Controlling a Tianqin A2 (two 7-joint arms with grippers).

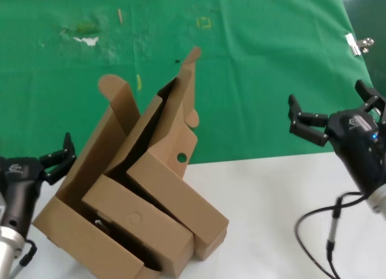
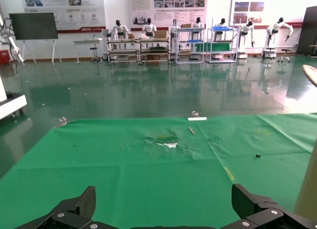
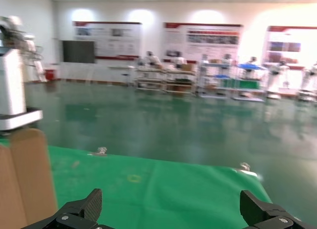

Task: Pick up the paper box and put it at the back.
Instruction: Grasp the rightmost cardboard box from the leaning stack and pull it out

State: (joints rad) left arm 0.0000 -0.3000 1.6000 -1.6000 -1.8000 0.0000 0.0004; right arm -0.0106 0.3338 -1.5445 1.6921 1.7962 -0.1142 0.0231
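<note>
My wrist views show a hall of racks beyond the green cloth (image 2: 148, 164); the head view shows the paper box (image 1: 163, 140), propped among cardboard on the white surface (image 1: 271, 194). Left claw (image 1: 57, 157) beside it and right claw (image 1: 335, 113) well apart are both released.

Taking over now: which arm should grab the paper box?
Probably the left. Its tool is open beside the paper box; the right tool, also open, hangs apart from it over the green cloth.
</note>
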